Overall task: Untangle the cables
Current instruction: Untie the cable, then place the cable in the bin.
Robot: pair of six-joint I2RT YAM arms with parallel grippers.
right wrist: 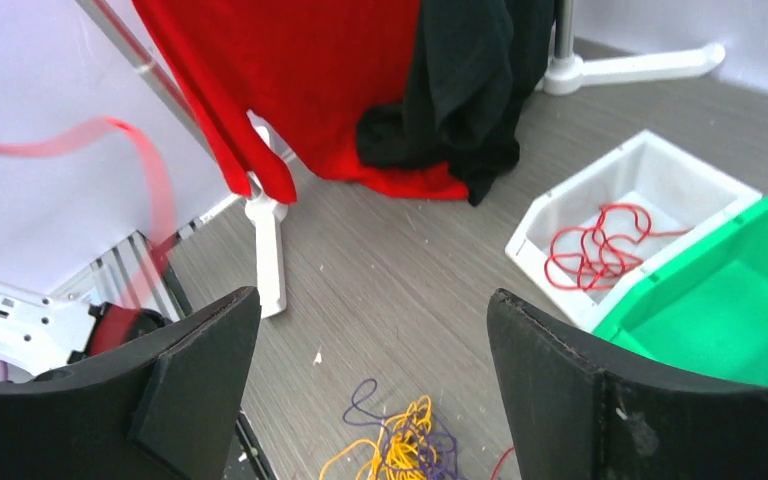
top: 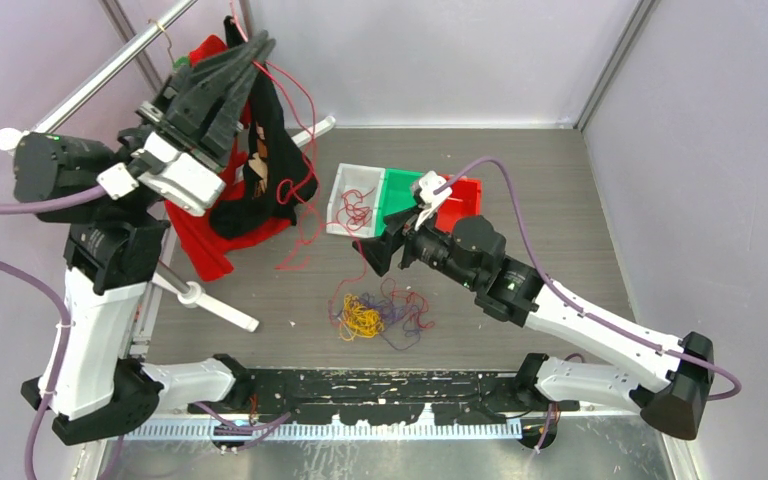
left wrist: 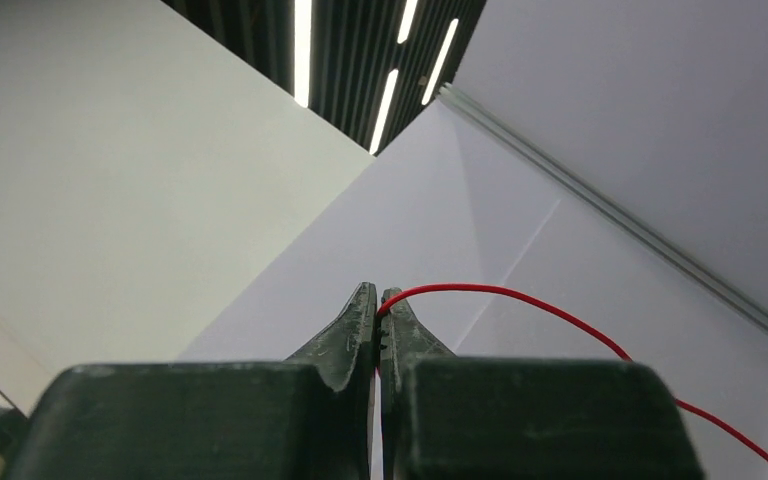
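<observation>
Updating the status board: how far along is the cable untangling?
Done: some red cables lie in the white bin. In hand: the left fingers are shut on one red cable, raised high. The right fingers hang open, holding nothing. Left: yellow-orange and purple cables lie knotted together on the table.

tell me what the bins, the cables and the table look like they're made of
White bin and green bin: likely moulded plastic, as they are smooth and evenly coloured with a slight sheen.
Cables: probably plastic-coated wire, since they are thin and glossy and hold springy loops.
Table: looks like grey wood-grain laminate, matte with fine streaks, though it could be real wood.
</observation>
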